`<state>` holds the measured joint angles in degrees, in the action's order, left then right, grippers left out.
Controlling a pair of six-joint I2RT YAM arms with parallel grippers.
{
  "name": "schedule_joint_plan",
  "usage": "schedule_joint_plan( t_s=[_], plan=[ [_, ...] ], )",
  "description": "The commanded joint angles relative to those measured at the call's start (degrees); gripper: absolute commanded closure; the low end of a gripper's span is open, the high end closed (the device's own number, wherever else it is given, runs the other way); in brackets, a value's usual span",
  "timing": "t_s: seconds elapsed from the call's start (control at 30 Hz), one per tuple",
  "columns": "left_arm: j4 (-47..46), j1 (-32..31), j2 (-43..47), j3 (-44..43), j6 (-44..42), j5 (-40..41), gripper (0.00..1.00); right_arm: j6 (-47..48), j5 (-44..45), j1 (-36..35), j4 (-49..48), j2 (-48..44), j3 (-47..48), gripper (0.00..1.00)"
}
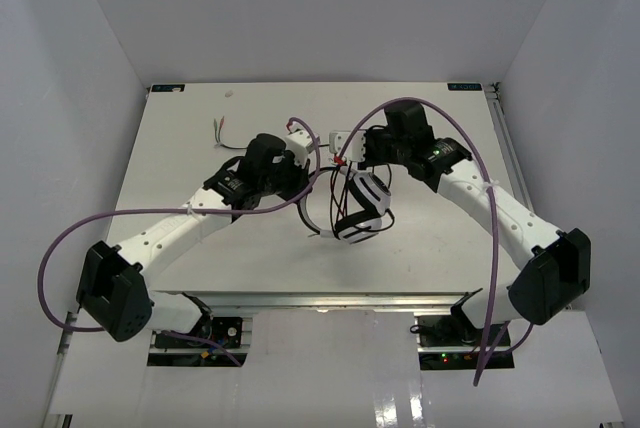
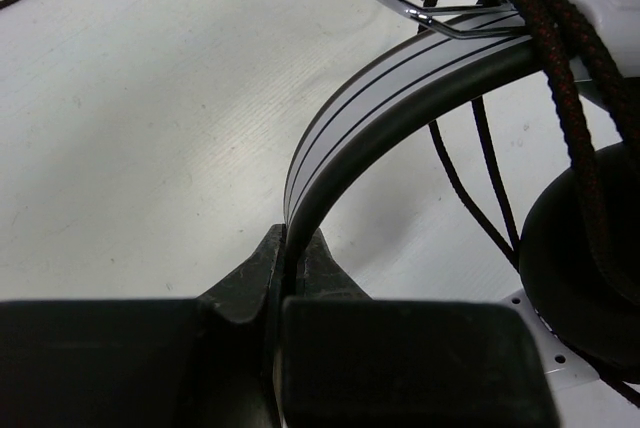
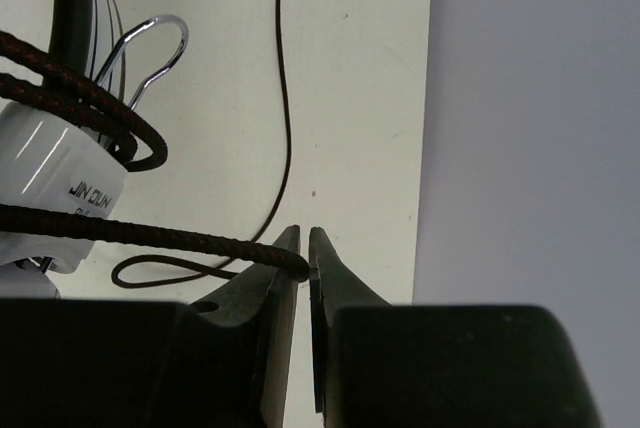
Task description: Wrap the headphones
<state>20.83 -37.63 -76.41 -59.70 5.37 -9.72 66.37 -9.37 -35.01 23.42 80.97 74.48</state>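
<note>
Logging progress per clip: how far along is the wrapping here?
Done: several cable turns sit over the headband. In hand: left gripper clamps the headband, right gripper pinches the cable. Left: the plugs and a length of cable lie loose on the table.

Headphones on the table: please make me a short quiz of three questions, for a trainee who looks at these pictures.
1. True or false: the left jaws are shut on the headband.
2. What do the right jaws pinch? A) an earcup B) the braided cable C) nothing
3. Fill in: in the top view, the plugs lie on the table on the ___ arm's side of the headphones.
Key: 1 true; 2 B; 3 left.
</note>
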Motion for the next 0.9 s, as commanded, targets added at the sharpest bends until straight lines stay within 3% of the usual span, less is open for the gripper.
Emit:
schedule_joint_plan(
  t_s=[0.0, 0.37, 0.57, 0.7, 0.87],
  plan=[
    [0.28, -0.52, 5.01, -5.36, 1.03, -3.32, 1.00, -5.62, -9.76, 3.58, -2.19, 0.68, 2.00, 0.86],
    [5.54, -0.56, 3.95, -16.15, 5.97, -3.28, 1.00, -14.82, -28.25, 8.78, -4.66, 1.69, -2.19, 0.71],
    [8.80, -0.52, 1.96, -21.81, 9.15, -3.56, 1.00, -25.58, -39.81, 10.85, -10.31, 4.20, -1.98, 0.53],
    [10.02, -0.60, 1.08, -25.34, 10.92, -4.96, 1.00, -35.09, -45.14, 11.11, -18.42, 5.20, -3.49, 0.31],
    [10.90, -0.61, 0.12, -29.61, 12.66, -5.46, 1.00, -53.32, -52.48, 11.18, -35.43, 8.44, -6.05, 0.21]
  ],
)
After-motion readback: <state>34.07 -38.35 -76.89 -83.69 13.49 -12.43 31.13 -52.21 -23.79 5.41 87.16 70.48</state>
